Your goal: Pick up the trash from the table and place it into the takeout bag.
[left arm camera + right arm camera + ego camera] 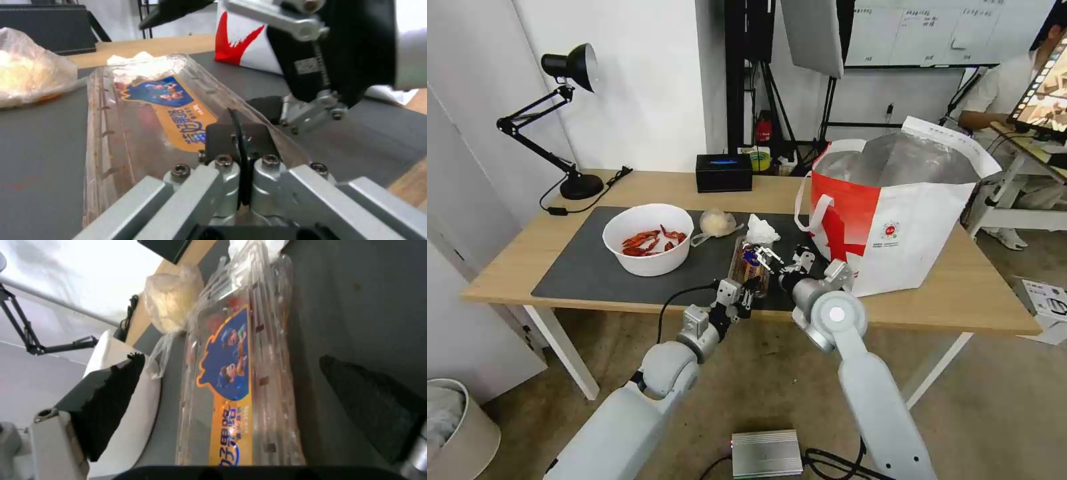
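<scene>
A clear plastic tray (750, 264) with an orange and blue label lies at the front of the dark mat (580, 273) on the table (527, 253). My left gripper (742, 299) is shut on the tray's near rim (242, 146). Over the tray, my right gripper (768, 256) is open, with the tray (231, 380) between its black pads (111, 400). Farther back are a crumpled tissue (760, 230), a small clear bag (717, 223) and a white bowl of red shells (648, 239). The takeout bag (894, 213) stands open to the right.
A black box (724, 172) sits at the table's back edge. A black desk lamp (570, 67) stands at the back left, its cord trailing onto the wood. On the floor are a white bin (454, 427) and a silver box (767, 453).
</scene>
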